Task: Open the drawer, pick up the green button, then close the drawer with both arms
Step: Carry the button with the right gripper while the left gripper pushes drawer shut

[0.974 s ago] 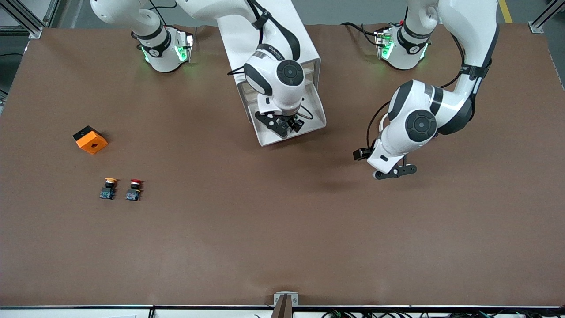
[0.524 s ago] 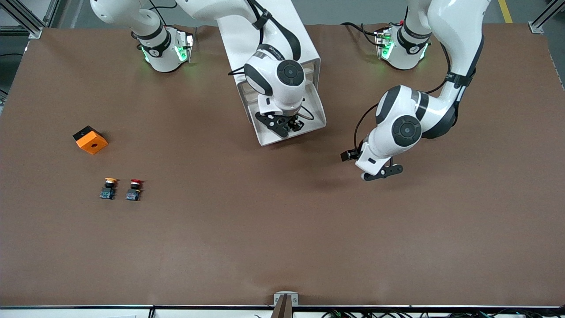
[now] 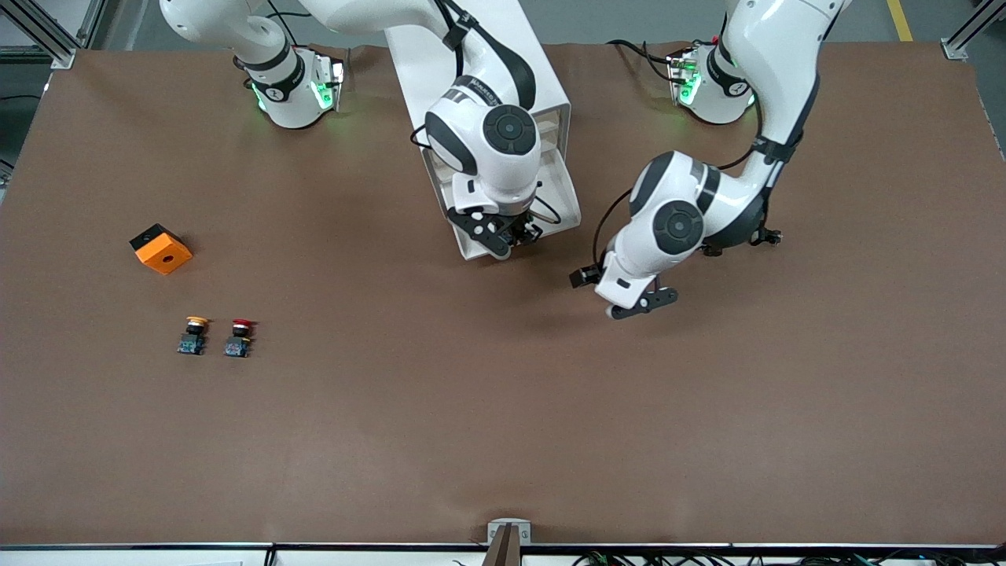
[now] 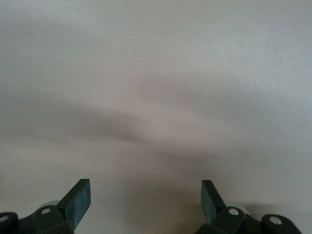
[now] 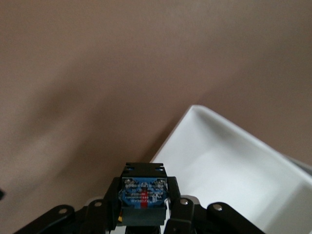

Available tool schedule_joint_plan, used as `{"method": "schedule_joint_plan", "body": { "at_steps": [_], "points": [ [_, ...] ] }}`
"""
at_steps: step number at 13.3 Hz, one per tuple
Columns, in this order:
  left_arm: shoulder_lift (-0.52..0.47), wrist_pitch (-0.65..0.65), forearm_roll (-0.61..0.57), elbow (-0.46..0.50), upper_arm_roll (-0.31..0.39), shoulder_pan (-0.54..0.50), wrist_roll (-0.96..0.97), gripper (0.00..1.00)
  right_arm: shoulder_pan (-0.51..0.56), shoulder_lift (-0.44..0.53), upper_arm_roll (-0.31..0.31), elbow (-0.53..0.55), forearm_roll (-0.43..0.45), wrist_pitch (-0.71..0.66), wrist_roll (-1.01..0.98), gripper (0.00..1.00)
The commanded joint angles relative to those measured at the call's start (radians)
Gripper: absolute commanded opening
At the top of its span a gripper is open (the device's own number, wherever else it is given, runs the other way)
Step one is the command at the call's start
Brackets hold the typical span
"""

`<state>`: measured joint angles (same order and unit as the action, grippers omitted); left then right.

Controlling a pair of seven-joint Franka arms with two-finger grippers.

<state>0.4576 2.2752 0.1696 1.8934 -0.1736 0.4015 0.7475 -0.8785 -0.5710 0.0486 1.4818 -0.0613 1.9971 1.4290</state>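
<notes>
Open drawer (image 3: 559,206), right end effector (image 5: 144,214) gripping button (image 5: 143,195) above it

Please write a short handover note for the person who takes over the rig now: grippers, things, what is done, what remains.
Right gripper: shut on the button, over the front edge of the open drawer.
Left gripper: open, empty, over bare table beside the drawer, toward the left arm's end.
Done: drawer open, button gripped.
Left: carry the button clear, put it down, close the drawer.
</notes>
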Motion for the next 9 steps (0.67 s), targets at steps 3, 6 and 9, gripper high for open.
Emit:
{"method": "schedule_joint_plan", "body": {
  "at_steps": [3,6,9],
  "points": [
    [0.071,0.046,0.014,-0.040,0.002,0.089,0.013,1.00,0.143,0.094,-0.009,-0.011,-0.009,-0.109,-0.336,0.00],
    [0.108,0.044,0.016,-0.063,0.000,0.149,0.015,1.00,0.234,0.144,-0.009,0.053,-0.015,-0.110,-0.522,0.00],
    [0.107,0.035,0.068,-0.060,0.000,0.192,0.042,1.00,0.308,0.180,-0.007,0.141,-0.015,-0.083,-0.665,0.00]
  ]
}}
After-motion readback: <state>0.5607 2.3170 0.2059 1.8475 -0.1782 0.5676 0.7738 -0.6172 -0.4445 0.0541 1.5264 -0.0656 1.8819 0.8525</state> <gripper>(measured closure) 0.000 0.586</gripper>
